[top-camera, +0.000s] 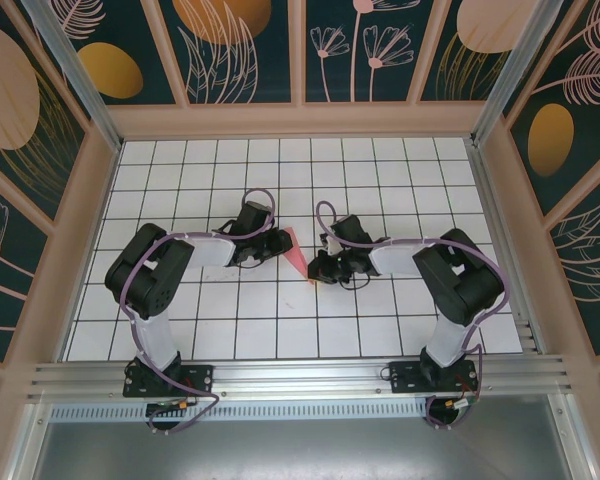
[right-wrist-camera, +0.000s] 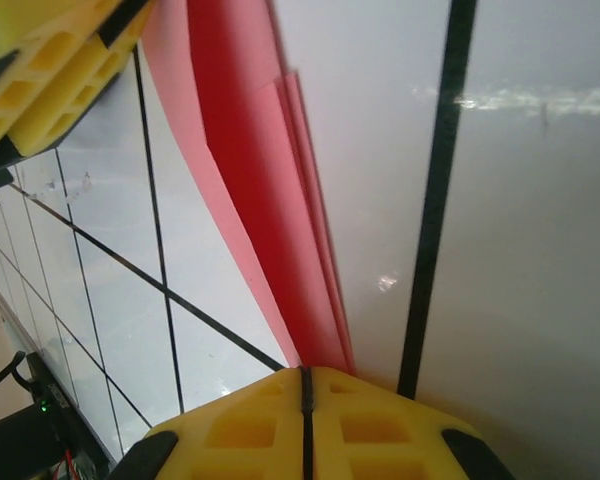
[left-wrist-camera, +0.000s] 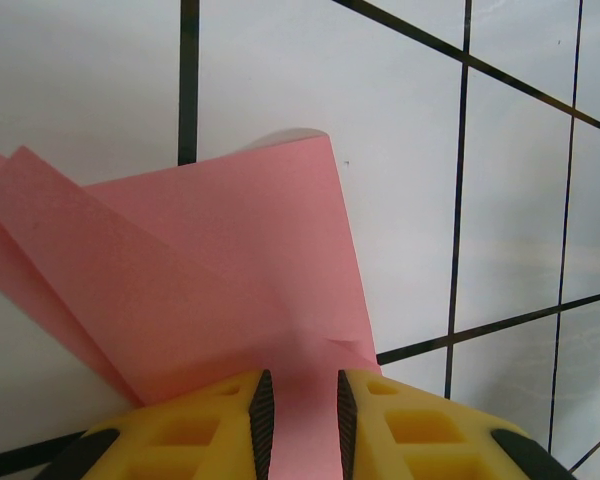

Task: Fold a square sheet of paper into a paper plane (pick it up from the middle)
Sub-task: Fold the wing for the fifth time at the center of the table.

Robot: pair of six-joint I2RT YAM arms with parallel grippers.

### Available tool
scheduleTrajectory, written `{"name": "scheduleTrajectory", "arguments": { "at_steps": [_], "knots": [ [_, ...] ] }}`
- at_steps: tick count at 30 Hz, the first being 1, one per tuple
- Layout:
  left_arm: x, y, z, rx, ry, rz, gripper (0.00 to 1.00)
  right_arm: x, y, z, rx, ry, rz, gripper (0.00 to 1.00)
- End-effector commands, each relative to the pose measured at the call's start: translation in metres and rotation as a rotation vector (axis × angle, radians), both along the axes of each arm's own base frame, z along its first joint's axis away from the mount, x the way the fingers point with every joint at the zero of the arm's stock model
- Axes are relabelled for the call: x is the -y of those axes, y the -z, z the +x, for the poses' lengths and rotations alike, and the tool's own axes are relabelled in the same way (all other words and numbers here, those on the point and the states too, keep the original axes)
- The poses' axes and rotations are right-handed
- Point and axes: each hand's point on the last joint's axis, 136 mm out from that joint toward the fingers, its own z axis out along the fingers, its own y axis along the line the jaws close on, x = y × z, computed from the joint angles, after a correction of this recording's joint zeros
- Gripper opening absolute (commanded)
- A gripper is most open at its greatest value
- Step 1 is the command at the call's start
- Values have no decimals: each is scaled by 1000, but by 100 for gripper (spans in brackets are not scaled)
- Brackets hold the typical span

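One pink paper sheet (top-camera: 296, 252), already folded into several layers, is near the middle of the white gridded desk (top-camera: 380, 170), held between the two arms. In the top view it narrows to a point toward 6 o'clock.

The right pincer (top-camera: 313, 268) is at about 4 o'clock from the sheet. In its wrist view its yellow fingers are pressed fully together, and the narrow end of the sheet comes out of the seam, so it is clamped on the paper. From there the sheet runs away toward 11 o'clock, where the other arm's fingers (right-wrist-camera: 50, 70) meet it.

The left pincer (top-camera: 278, 243) is at about 10 o'clock from the sheet. Its wrist view shows the jaws partly apart with pink paper filling the gap. Whether the pads are pressing on the paper cannot be told. Beyond them the layers fan out toward 10 and 12 o'clock.

The sheet looks very light, thin and limp. It will probably sag, spring open at the creases and slide on the smooth desk. It should also crumple or tear if pulled from both ends. The stacked layers along a crease or near the middle are likely the stiffest place to grip, rather than a single loose flap.

By count there are one sheet, two arms and two pincers. At least three layer edges show along the fold in the right wrist view.
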Motion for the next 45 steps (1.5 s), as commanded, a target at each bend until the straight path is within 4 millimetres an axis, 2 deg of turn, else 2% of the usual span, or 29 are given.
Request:
{"name": "scheduleTrajectory", "arguments": {
  "at_steps": [1, 6, 11, 13, 20, 25, 29, 35, 39, 45],
  "knots": [
    [-28, 51, -9, -80, -52, 157, 27, 27, 23, -31, -113, 3, -124, 11],
    [-28, 53, -10, -84, -49, 160, 27, 32, 26, -32, -107, 20, -143, 15],
    [-28, 53, -10, -83, -48, 158, 27, 34, 26, -32, -106, 32, -151, 8],
    [-27, 52, -9, -81, -46, 158, 27, 32, 18, -28, -85, 32, -139, 8],
    [-27, 53, -10, -89, -45, 159, 27, 7, -38, -1, 103, 1, -74, 16],
    [-28, 53, -10, -92, -47, 166, 27, -22, -45, 3, 143, -71, -56, 16],
    [-28, 52, -9, -91, -44, 166, 27, -42, -39, 9, 132, -104, -44, 15],
    [-28, 53, -10, -95, -45, 168, 27, -51, -23, 27, 118, -96, -41, 13],
    [-29, 53, -11, -94, -43, 173, 27, -47, -6, 25, 77, -98, -75, 11],
    [-31, 55, -11, -96, -46, 186, 27, -24, 13, 17, 35, -73, -136, 10]
  ]
}}
